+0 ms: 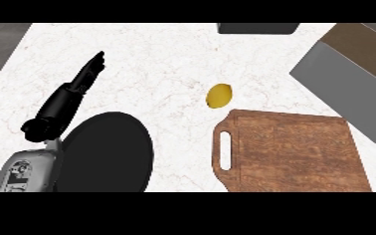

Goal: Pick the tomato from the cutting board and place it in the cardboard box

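The cutting board [294, 152] lies at the lower right of the white counter [161, 55], handle slot toward the middle, and its wooden top carries nothing; no tomato shows anywhere in the head view; the only small object is a yellow, lemon-like fruit [220, 95] sitting on the counter just beyond the board's upper left corner, apart from it; whether that stands in for the task's thing cannot be told. No cardboard box can be made out with certainty either; a grey slab with a brown face [339, 74] slants in at the right edge and a dark object [257, 28] sits at the top edge. The left hand [77, 87] hangs at the left over the counter, fingers straight and released, holding nothing, pointing up the view; below it lies a black round plate [106, 152]. The right hand does not show. To do the pick well, the judgement is that the nearer arm should come over the yellow fruit from above, fingers spread wide enough to straddle it, and close only once centred, since a rounded fruit may roll off sideways if nudged; the plate and board edge should be cleared on the approach.
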You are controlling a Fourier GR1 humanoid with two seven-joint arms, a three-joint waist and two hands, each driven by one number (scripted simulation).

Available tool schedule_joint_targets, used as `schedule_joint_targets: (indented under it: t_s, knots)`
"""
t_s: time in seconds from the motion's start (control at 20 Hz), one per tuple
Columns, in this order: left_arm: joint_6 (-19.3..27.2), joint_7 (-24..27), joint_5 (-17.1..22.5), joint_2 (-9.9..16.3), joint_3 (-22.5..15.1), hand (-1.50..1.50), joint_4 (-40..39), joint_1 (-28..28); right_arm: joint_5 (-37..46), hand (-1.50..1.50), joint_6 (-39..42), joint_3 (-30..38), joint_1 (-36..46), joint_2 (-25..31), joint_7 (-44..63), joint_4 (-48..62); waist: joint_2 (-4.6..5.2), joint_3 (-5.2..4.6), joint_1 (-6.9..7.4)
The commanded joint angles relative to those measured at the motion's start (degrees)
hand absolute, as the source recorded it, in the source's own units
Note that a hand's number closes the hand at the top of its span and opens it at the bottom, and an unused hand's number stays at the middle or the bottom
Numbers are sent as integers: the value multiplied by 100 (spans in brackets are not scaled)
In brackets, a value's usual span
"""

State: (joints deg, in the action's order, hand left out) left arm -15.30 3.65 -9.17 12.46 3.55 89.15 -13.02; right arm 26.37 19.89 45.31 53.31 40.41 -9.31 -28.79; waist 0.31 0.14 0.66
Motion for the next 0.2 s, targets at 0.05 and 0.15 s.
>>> schedule_joint_targets:
  t_s: [0.05, 0.15]
  knots:
    - [-74, -183, -6, -117, -234, 0, 508, 269, -584, -150, -317, 727, -246, 333, -150, 546, 14, 4, 98]
    - [51, -58, -68, -115, -94, 0, -14, -124, -646, -150, -205, 802, -366, 713, -478, 760, 64, 6, 77]
